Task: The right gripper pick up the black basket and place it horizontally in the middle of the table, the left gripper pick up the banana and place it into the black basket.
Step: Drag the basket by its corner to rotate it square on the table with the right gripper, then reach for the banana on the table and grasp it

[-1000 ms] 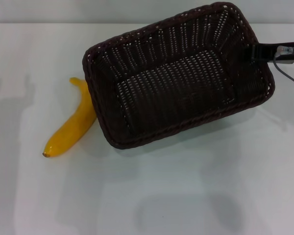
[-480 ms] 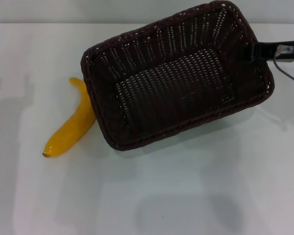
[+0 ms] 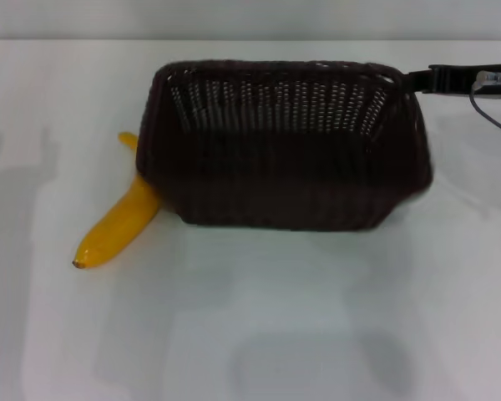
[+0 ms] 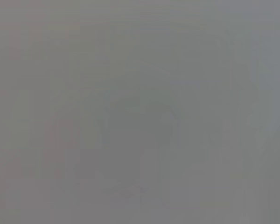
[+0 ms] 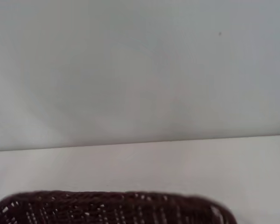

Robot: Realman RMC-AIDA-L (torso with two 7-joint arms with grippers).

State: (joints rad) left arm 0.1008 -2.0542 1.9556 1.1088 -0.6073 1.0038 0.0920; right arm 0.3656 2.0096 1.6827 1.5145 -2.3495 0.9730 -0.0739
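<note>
One arm is at work: your right end effector reaches in from the far right, opening to let go of the rim corner of the black basket. You see the basket tipped, its long side wall facing you, mid-desk. Beside its left end lies the banana, seemingly touching it. Your left end effector is out of sight.
</note>
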